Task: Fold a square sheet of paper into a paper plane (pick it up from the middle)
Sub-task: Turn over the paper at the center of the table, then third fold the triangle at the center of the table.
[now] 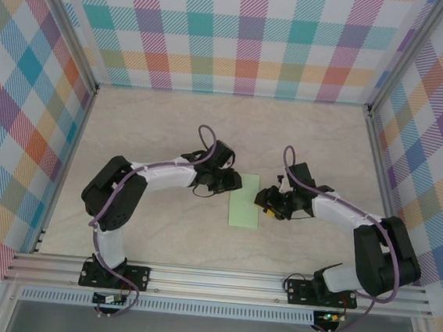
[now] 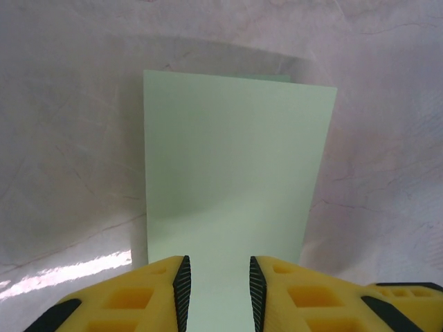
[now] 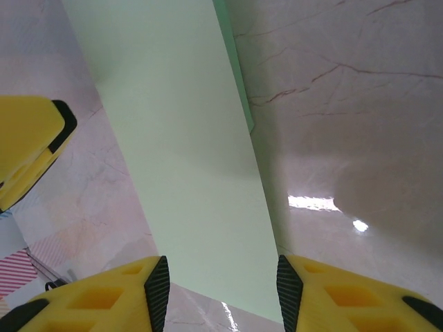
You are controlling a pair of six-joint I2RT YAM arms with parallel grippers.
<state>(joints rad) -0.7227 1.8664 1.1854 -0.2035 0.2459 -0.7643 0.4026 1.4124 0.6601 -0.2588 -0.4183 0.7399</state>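
Observation:
The square sheet of paper [image 1: 245, 202] lies flat mid-table as a narrow pale-green rectangle, folded in half. In the left wrist view the paper [image 2: 235, 187] stretches away from my left gripper [image 2: 218, 294], whose yellow fingers stand open just above its near edge. My left gripper [image 1: 230, 183] sits at the strip's upper left. My right gripper [image 1: 266, 204] is at the strip's right edge. From the right wrist, the paper [image 3: 180, 159] runs diagonally between the open fingers of my right gripper [image 3: 220, 290], with a darker green under-layer edge showing on its right side. Nothing is held.
The tabletop [image 1: 178, 123] is pale marble, walled by plaid panels on three sides. An aluminium rail [image 1: 218, 279] runs along the near edge by the arm bases. The left gripper's yellow finger [image 3: 28, 149] shows at the left of the right wrist view.

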